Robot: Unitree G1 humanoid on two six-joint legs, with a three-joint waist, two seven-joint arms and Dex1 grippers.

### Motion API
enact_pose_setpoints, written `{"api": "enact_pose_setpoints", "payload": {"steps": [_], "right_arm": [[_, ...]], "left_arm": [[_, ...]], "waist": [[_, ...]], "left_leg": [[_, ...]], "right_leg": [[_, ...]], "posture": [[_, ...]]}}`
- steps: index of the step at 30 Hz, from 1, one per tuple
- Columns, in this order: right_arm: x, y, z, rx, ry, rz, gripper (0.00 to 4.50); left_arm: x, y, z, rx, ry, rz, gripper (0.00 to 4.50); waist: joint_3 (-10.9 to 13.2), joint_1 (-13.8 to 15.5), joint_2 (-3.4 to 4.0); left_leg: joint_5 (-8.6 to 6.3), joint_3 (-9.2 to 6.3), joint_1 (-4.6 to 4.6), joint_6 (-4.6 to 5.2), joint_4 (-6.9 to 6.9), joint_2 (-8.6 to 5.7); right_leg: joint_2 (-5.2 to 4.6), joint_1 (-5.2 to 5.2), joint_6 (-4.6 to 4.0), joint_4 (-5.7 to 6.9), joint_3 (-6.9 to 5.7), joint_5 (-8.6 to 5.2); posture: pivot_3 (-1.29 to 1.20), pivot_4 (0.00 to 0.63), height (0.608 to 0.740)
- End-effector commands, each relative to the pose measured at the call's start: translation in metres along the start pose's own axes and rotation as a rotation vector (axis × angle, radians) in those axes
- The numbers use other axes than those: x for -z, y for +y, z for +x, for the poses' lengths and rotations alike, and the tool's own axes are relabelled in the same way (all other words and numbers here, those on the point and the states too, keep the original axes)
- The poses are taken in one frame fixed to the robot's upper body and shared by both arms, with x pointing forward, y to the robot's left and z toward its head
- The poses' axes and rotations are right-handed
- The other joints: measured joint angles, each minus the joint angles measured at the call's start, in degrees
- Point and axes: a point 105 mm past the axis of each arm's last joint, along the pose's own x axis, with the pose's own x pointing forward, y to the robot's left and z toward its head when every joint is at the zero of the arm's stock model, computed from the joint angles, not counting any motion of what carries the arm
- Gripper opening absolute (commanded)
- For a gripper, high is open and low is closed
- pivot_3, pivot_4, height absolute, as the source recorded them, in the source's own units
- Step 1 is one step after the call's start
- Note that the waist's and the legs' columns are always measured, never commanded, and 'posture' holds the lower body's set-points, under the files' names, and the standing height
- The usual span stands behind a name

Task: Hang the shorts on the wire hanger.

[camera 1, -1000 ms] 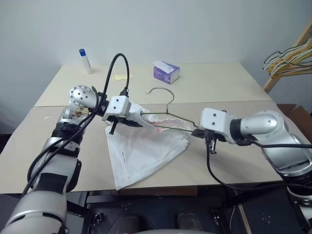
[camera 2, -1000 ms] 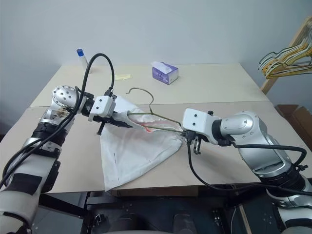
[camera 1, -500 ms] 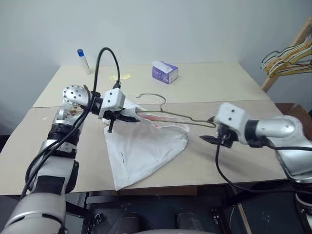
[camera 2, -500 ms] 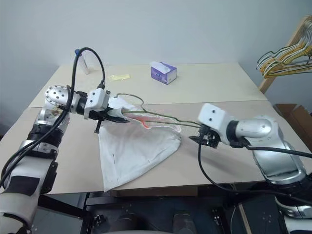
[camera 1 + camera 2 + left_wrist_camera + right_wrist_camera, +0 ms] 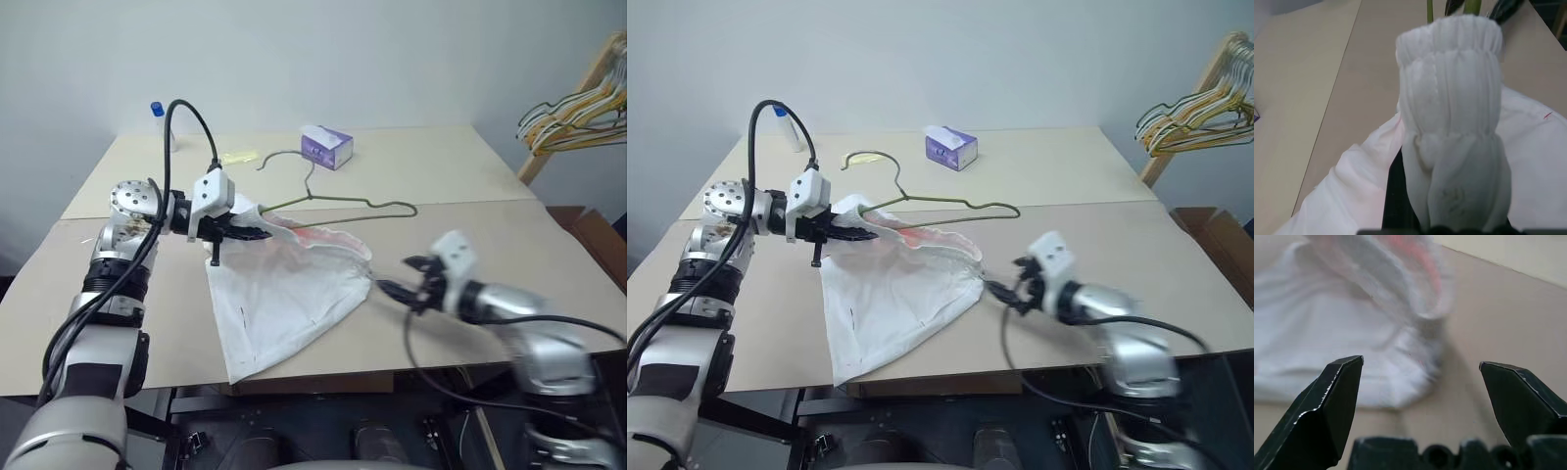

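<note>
Having just let go of the thin green wire hanger [image 5: 338, 203], the right gripper [image 5: 404, 276] gapes empty; left gripper [image 5: 238, 230] clamps the white fabric shorts [image 5: 284, 299], still unhung.

One shorts [image 5: 294, 294], one wire hanger [image 5: 338, 201]

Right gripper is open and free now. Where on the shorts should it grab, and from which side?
Take the bunched waistband corner of the shorts nearest the right gripper, coming in low from the robot's right. That corner sits raised and folded just ahead of the open fingers, under the free end of the wire hanger, while the left gripper pinches the opposite end.
</note>
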Motion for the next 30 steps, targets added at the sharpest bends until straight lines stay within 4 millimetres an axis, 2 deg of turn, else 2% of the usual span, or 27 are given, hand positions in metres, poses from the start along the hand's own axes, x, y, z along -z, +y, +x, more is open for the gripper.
{"api": "enact_pose_setpoints", "payload": {"steps": [1, 2, 5, 10, 13, 19, 20, 22, 24, 26, 30], "right_arm": [[-0.017, -0.009, 0.02, 0.064, -0.046, -0.023, 4.47], [-0.011, -0.011, 0.03, 0.091, -0.013, -0.016, 4.47], [-0.007, -0.013, 0.043, 0.116, -0.011, 0.022, 3.89], [-0.01, -0.012, 0.04, 0.11, -0.041, 0.028, 2.19], [-0.012, -0.015, 0.032, 0.113, -0.051, 0.017, 1.17], [-0.01, -0.021, 0.029, 0.144, -0.046, -0.024, 1.17], [-0.012, -0.019, 0.028, 0.128, -0.057, -0.034, 1.34], [-0.015, -0.014, 0.026, 0.103, -0.082, -0.052, 1.77], [-0.014, -0.012, 0.026, 0.089, -0.086, -0.06, 2.44], [-0.011, -0.014, 0.027, 0.104, -0.08, -0.054, 3.23], [-0.008, -0.025, 0.035, 0.184, -0.081, -0.029, 4.46]], "left_arm": [[-0.015, 0.006, -0.006, -0.025, -0.037, 0.038, 0.0], [-0.015, 0.006, -0.006, -0.024, -0.037, 0.039, 0.0], [-0.015, 0.006, -0.006, -0.023, -0.036, 0.04, 0.0], [-0.014, 0.004, -0.009, -0.027, -0.028, 0.04, 0.0], [-0.013, 0.003, -0.011, -0.029, -0.026, 0.04, 0.0], [-0.014, 0.002, -0.012, -0.035, -0.025, 0.041, 0.0], [-0.014, 0.003, -0.012, -0.035, -0.026, 0.042, 0.0], [-0.015, 0.003, -0.012, -0.037, -0.027, 0.043, 0.0], [-0.015, 0.003, -0.013, -0.037, -0.027, 0.045, 0.0], [-0.015, 0.003, -0.013, -0.039, -0.026, 0.046, 0.0], [-0.016, 0.004, -0.014, -0.042, -0.027, 0.047, 0.0]], "waist": [[0.0, 0.1, 0.0], [0.0, 0.1, -0.01], [0.0, 0.2, -0.02], [0.0, 0.1, -0.02], [0.0, 0.1, -0.02], [0.0, 0.1, -0.02], [0.0, 0.1, -0.02], [0.0, 0.1, -0.02], [0.0, 0.1, -0.02], [0.0, 0.1, -0.02], [0.0, 0.1, -0.02]], "left_leg": [[0.0, 0.0, -0.02, 0.0, 0.0, -0.01], [0.0, -0.01, -0.05, -0.01, 0.02, -0.02], [0.01, -0.08, -0.05, -0.02, 0.0, -0.02], [0.02, -0.11, -0.18, -0.03, 0.0, -0.05], [0.02, -0.12, -0.13, -0.03, -0.01, -0.04], [0.02, -0.12, -0.1, -0.03, -0.01, -0.05], [0.02, -0.12, -0.09, -0.03, -0.01, -0.04], [0.02, -0.12, -0.09, -0.03, -0.02, -0.04], [0.02, -0.12, -0.11, -0.03, -0.02, -0.04], [0.02, -0.12, -0.1, -0.03, -0.01, -0.05], [0.02, -0.12, -0.05, -0.03, -0.02, -0.04]], "right_leg": [[0.0, -0.01, 0.0, 0.01, 0.0, 0.0], [-0.01, 0.0, 0.0, 0.02, -0.01, 0.01], [-0.02, 0.01, 0.01, 0.04, -0.08, 0.01], [-0.02, -0.13, 0.0, 0.09, -0.09, 0.02], [-0.02, -0.12, 0.01, 0.08, -0.09, 0.02], [-0.01, -0.11, 0.01, 0.06, -0.08, 0.02], [-0.02, -0.11, 0.01, 0.06, -0.08, 0.02], [-0.01, -0.1, 0.01, 0.06, -0.08, 0.01], [-0.02, -0.1, 0.01, 0.06, -0.08, 0.02], [-0.02, -0.09, 0.01, 0.06, -0.08, 0.02], [-0.01, -0.09, 0.01, 0.06, -0.07, 0.02]], "posture": [[-0.06, 0.0, 0.74], [-0.06, 0.0, 0.74], [-0.06, 0.0, 0.74], [-0.04, 0.0, 0.74], [-0.03, 0.0, 0.74], [-0.03, 0.0, 0.74], [-0.03, 0.0, 0.74], [-0.03, 0.0, 0.74], [-0.03, 0.0, 0.74], [-0.02, 0.0, 0.74], [-0.02, 0.0, 0.74]]}}
